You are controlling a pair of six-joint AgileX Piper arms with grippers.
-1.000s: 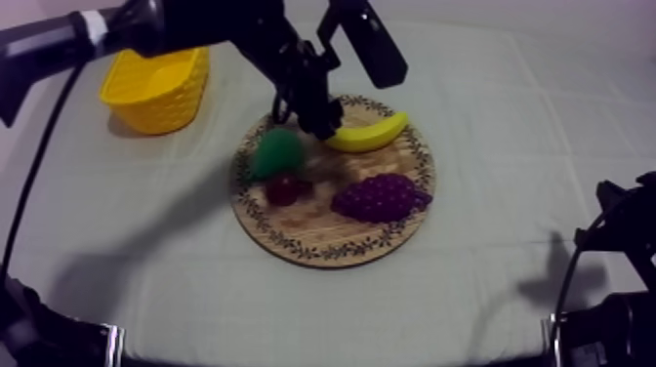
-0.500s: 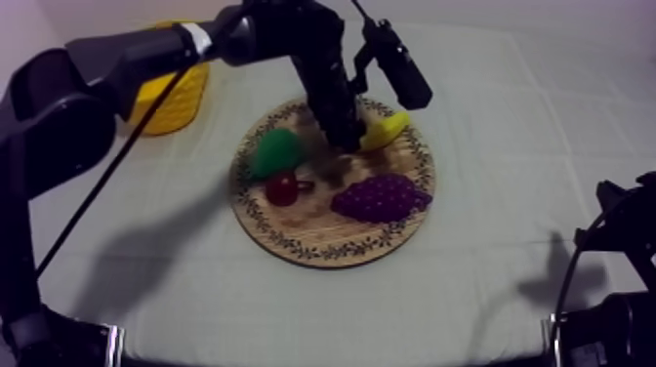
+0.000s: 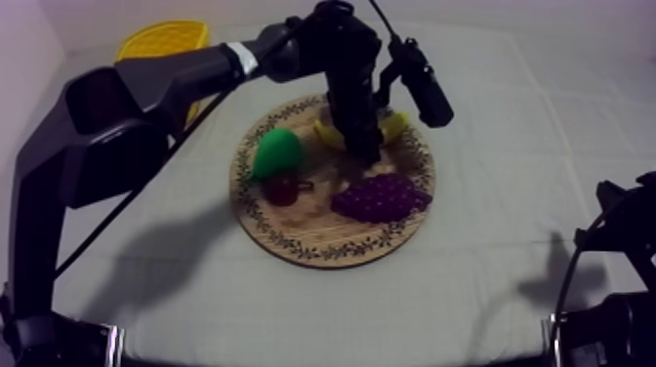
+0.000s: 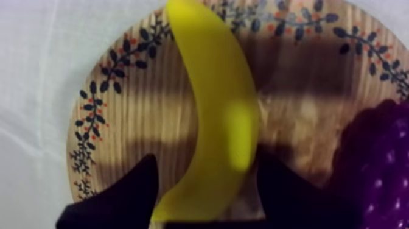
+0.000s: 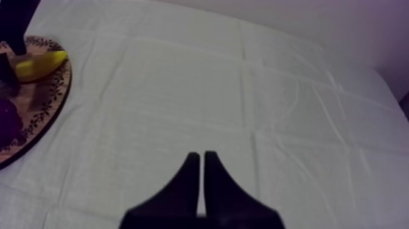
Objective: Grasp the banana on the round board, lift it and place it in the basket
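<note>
Yellow basket (image 3: 161, 39) sits at far-left corner of tabletop, partly behind the L arm (image 3: 146, 88). Its inside is mostly hid, so can't tell contents.

Round wooden board (image 3: 312, 220) w/ patterned rim lies mid-tabletop and carries 4 toy fruit:
- Banana (image 3: 395, 125) at board's far edge, lying flat on the wood. Not in the basket.
- Pear (image 3: 276, 153) at board's left edge.
- Small red fruit (image 3: 285, 188) just beside the pear, on its near side.
- Grapes (image 3: 379, 197) toward board's near-right edge.

L gripper (image 3: 366, 151) is down over the banana. Left wrist view: fingers (image 4: 122, 195) apart, one each side of the banana (image 4: 210, 91), which runs btwn them. A strip of board (image 4: 140, 109) shows btwn one tip and the fruit, so not clamped. Grapes (image 4: 371, 170) are near the other finger.

R gripper (image 5: 201, 155) hovers over bare cloth well apart from the board (image 5: 45, 97), fingers pressed together as a narrow wedge. From there the banana (image 5: 39, 64) shows at the board's edge, w/ the L gripper at it. R arm (image 3: 615, 244) sits low at tabletop's right edge.

Surface: grey-white cloth (image 3: 508, 293) w/ fold creases, arm shadows on it. Room: plain pale wall (image 5: 335, 24) beyond the far edge.
</note>
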